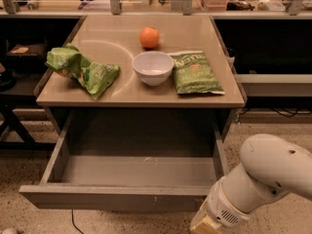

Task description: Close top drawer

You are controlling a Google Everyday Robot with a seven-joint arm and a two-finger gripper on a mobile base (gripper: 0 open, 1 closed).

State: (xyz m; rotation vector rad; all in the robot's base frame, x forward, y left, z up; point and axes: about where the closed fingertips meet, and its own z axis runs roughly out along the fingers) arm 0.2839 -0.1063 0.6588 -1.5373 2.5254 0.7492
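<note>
Your gripper [201, 224] shows only as a pale beige stub at the bottom edge. It sits just in front of the right end of the drawer front, and the edge cuts off the rest of it, so you cannot tell whether it is open or closed or whether it touches anything. Behind it the thick white arm [265, 177] rises to the right and covers the drawer's front right corner.

The top drawer [117, 198] is pulled far out from under the table. Its flat, handleless front faces you, with a few small pale marks near the middle. The grey inside holds nothing but a light scuff on the floor of it.

Above it, on the tan tabletop [109, 35], a white bowl [153, 67] stands near the front edge. An orange [149, 37] lies just behind the bowl. A flat green snack bag [196, 73] lies just to the right of the bowl. It has pale lettering across the top that you cannot make out. A crumpled green bag [82, 70] lies at the left, its printing also unreadable.

A dark cable [73, 222] runs over the speckled floor below the drawer front. Along the back, a cluttered bench [146, 4] runs behind the table.
</note>
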